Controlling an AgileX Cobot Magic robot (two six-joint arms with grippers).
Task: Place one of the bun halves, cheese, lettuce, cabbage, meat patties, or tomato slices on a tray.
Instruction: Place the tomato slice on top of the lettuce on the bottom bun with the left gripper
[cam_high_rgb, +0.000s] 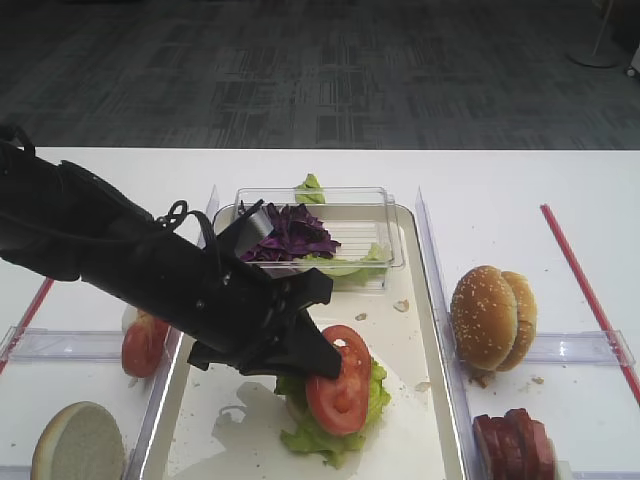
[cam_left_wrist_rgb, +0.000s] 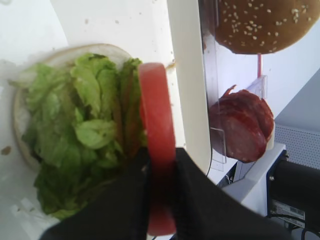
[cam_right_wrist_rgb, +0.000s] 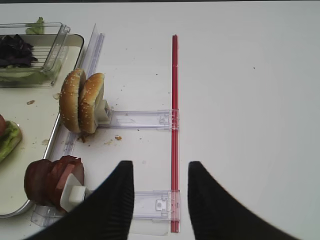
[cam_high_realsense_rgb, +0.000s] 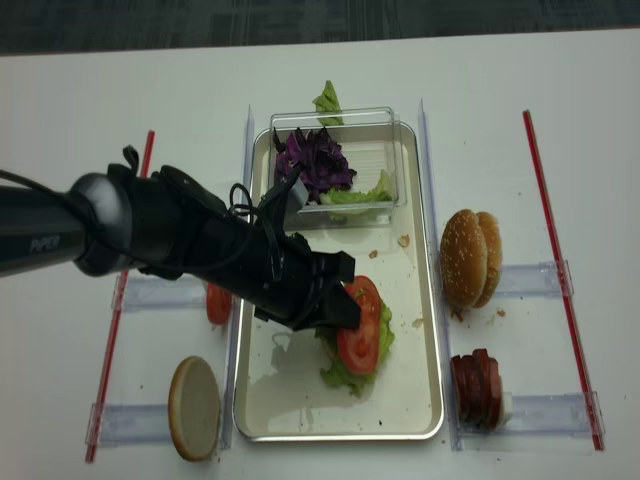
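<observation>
My left gripper is shut on a red tomato slice, holding it on edge and tilted. The slice hangs just above a clump of lettuce that lies on a pale bun half on the tray. In the left wrist view both black fingers press the tomato slice from either side. My right gripper shows only in its own wrist view. It stands open over the white table, right of the meat patties, with nothing between its fingers.
A clear box with purple cabbage and lettuce sits at the tray's far end. Sesame bun halves and meat patties stand in holders on the right. On the left are another tomato slice and a pale bun half. A red strip runs beside the right gripper.
</observation>
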